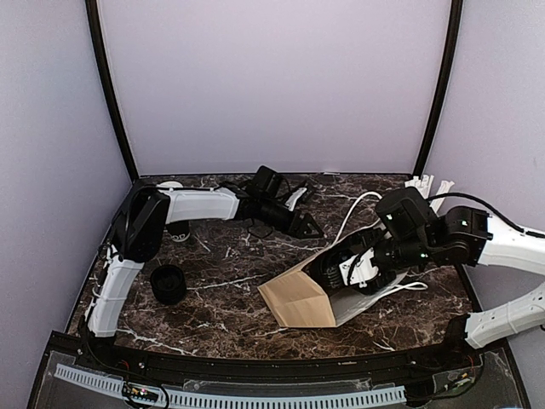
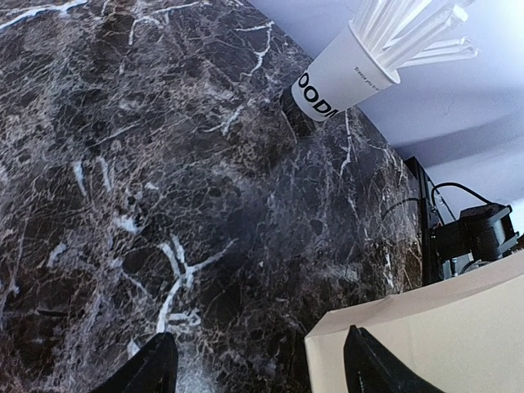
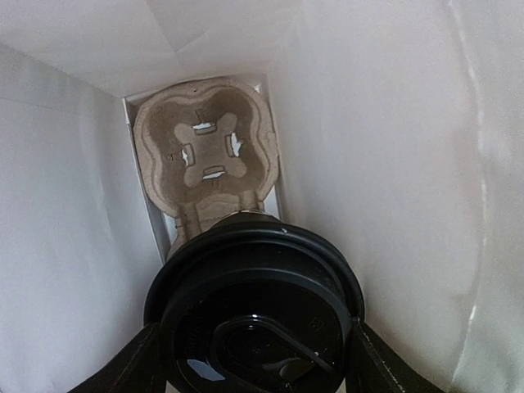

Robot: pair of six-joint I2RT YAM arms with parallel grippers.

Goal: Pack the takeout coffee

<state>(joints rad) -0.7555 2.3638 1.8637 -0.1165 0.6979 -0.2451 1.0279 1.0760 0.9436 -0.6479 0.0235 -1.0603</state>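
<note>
The takeout coffee [image 3: 254,315], a black cup under a round black lid, sits between my right gripper's fingers [image 3: 135,360] inside the brown paper bag [image 3: 426,164]. The right gripper [image 3: 255,364] is shut on it at the lid. A pulp cup carrier [image 3: 205,151] lies at the bag's bottom. In the top view the bag [image 1: 298,300] stands upright at centre right, with the right gripper [image 1: 345,268] in its mouth and the cup hidden. My left gripper [image 1: 302,226] is open and empty above the table, just behind the bag; the bag's corner [image 2: 442,327] shows by its right finger.
A white cup of white stirrers [image 2: 344,78] stands at the back right corner [image 1: 430,183]. A short black round thing [image 1: 169,284] stands on the marble near the left arm. The white cord behind the bag is its handle.
</note>
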